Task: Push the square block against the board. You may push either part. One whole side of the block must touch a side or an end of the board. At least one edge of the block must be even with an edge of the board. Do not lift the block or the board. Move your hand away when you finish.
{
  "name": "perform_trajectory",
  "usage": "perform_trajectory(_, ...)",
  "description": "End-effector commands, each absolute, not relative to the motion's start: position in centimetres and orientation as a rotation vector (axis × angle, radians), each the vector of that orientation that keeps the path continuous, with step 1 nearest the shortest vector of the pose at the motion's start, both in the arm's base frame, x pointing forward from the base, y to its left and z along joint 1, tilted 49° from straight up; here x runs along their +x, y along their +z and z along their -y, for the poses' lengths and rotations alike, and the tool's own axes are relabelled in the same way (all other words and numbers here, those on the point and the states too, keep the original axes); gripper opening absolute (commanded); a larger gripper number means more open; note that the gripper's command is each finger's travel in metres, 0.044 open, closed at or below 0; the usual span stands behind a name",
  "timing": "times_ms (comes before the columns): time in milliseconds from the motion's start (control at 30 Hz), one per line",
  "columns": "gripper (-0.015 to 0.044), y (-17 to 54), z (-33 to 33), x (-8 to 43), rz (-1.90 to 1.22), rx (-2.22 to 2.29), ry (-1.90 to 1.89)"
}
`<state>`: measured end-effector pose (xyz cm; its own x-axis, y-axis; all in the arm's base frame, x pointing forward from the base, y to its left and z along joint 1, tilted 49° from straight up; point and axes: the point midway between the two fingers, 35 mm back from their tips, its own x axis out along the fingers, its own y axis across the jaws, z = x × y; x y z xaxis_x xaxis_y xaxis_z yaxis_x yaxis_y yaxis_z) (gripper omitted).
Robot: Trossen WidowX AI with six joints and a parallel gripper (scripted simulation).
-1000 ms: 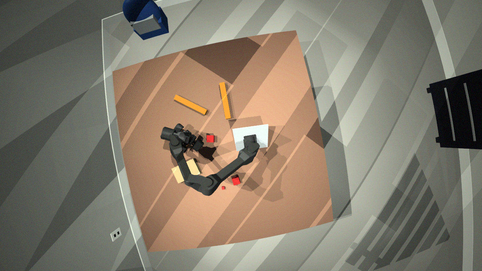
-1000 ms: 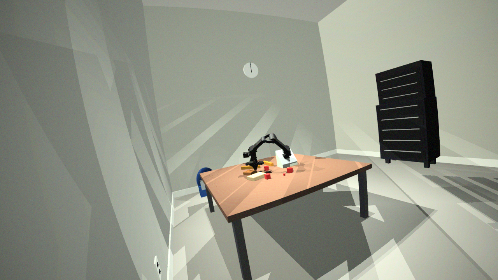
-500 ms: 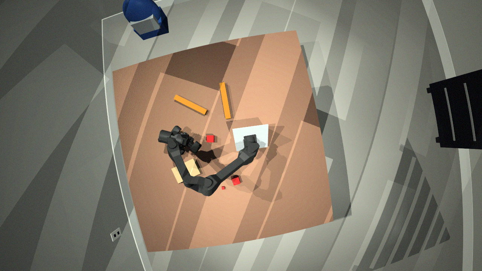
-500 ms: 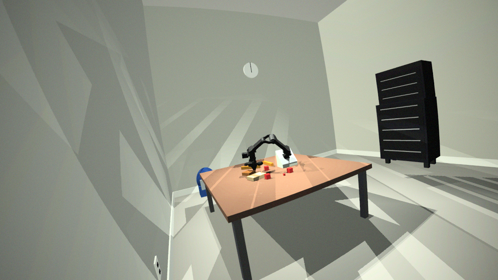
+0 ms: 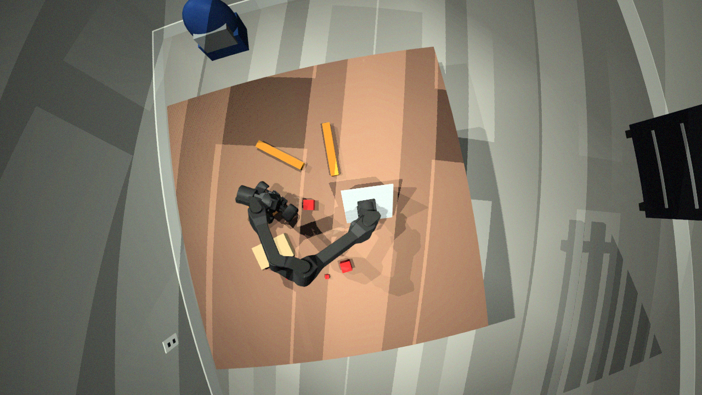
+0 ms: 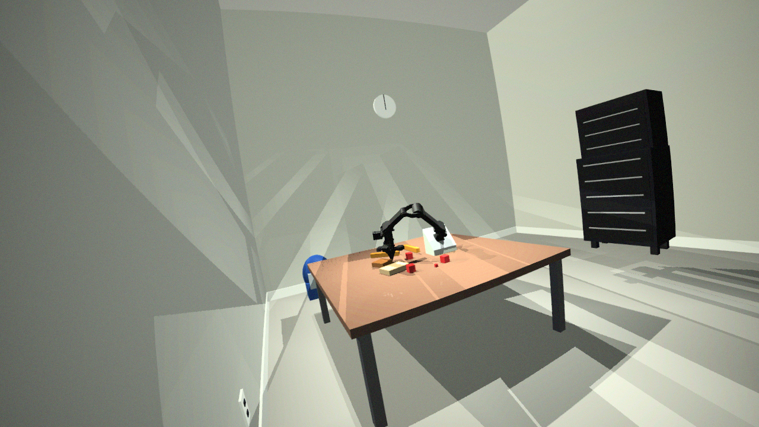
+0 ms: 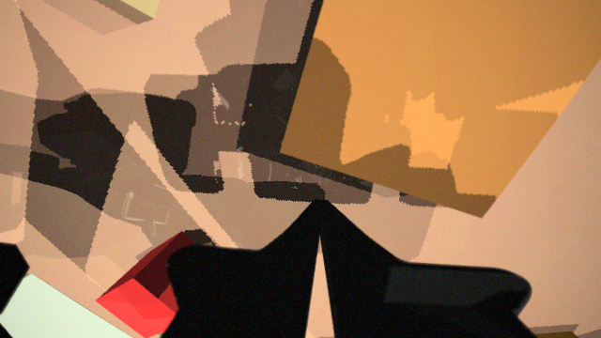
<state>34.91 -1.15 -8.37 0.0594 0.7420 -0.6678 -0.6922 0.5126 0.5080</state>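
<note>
The orange square block (image 6: 379,263) (image 7: 404,70) lies flat on the table, hidden under the arm in the top view. The pale yellow board (image 5: 284,244) (image 6: 393,268) lies nearby, partly covered by the arm in the top view; only its corner (image 7: 143,6) shows at the top left of the wrist view. Bare table shows between block and board in the wrist view, so they are apart. My gripper (image 6: 391,258) (image 7: 320,207) is shut and empty, pointing down. Its tips appear just off the block's near edge in the wrist view; their exact height is unclear.
A red cube (image 5: 308,204) (image 6: 408,255) (image 7: 141,300) is beside the gripper. Another red cube (image 5: 346,265) (image 6: 445,258), a tiny one (image 5: 327,276) and a third (image 6: 410,268) by the board lie around. Two orange bars (image 5: 279,154) (image 5: 330,148) and the whitish base stand (image 5: 351,196) are there.
</note>
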Motion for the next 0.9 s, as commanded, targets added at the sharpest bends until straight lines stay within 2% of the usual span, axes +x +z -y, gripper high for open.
perform_trajectory(0,0.0,-8.9,1.3,34.2,-1.059,0.058,1.09)
perform_trajectory(467,0.0,-10.0,2.1,32.6,-1.058,0.06,1.092)
perform_trajectory(633,0.0,-6.3,5.9,32.9,-1.059,0.058,1.091)
perform_trajectory(867,0.0,-6.2,6.2,33.2,-1.087,0.099,1.064)
